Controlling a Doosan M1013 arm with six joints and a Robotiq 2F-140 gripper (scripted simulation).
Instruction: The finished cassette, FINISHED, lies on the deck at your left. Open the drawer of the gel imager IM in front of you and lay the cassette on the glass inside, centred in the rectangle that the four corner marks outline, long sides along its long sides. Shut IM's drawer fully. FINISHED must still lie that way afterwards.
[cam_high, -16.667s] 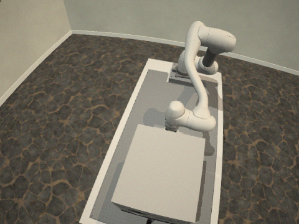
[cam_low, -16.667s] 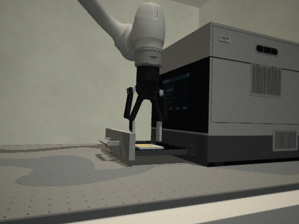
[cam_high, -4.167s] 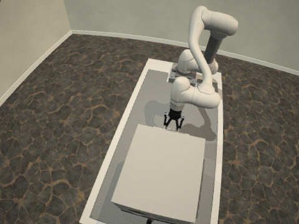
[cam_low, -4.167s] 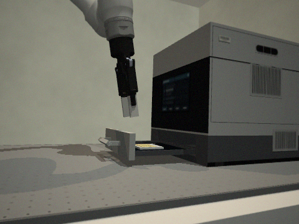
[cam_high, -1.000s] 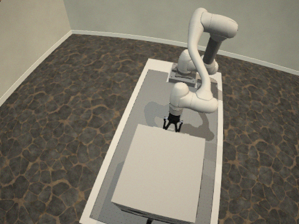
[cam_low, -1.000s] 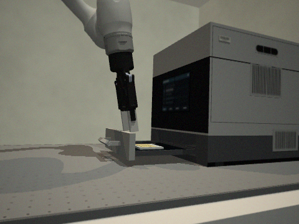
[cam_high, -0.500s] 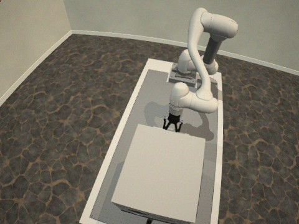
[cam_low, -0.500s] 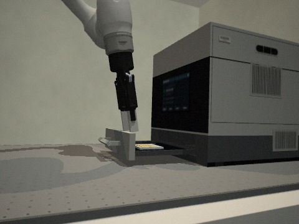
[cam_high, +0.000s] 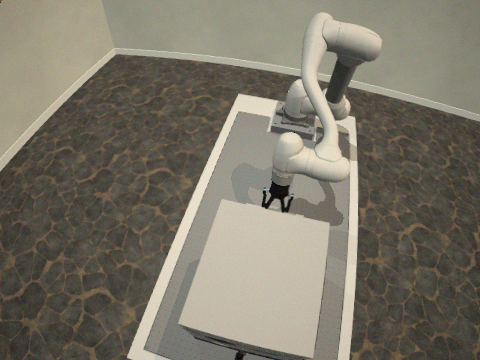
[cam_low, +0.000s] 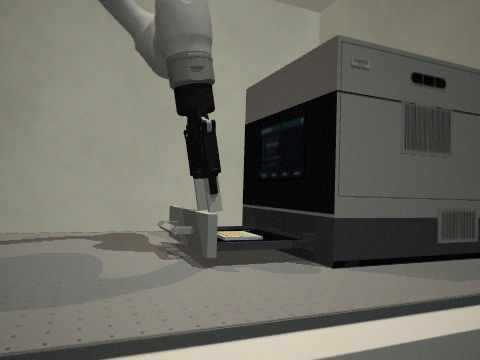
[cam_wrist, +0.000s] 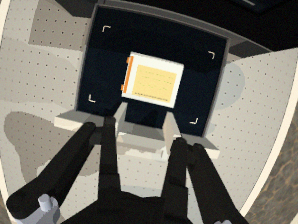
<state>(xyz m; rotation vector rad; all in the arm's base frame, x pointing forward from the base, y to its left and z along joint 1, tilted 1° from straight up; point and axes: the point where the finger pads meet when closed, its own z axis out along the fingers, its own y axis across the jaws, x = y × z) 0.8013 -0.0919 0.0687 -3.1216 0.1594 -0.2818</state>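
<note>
The gel imager IM (cam_high: 260, 270) (cam_low: 390, 150) stands on the deck with its drawer (cam_low: 202, 235) (cam_wrist: 107, 63) pulled out. The cassette FINISHED (cam_low: 239, 234) (cam_wrist: 154, 80), white-framed with a yellow middle and an orange edge, lies flat on the dark glass inside. In the wrist view it sits about midway between the four white corner marks, long sides along the rectangle's long sides. My gripper (cam_high: 278, 204) (cam_low: 209, 200) (cam_wrist: 145, 115) is partly open and empty. It points down, with its fingertips just above the top edge of the drawer's front panel. In the top view the imager hides the drawer.
A small handle (cam_low: 172, 228) sticks out from the drawer front towards the arm. The grey perforated deck (cam_high: 250, 130) (cam_low: 150, 300) runs from the imager back to the arm's base (cam_high: 295, 120). The white table edge (cam_high: 200, 190) borders it.
</note>
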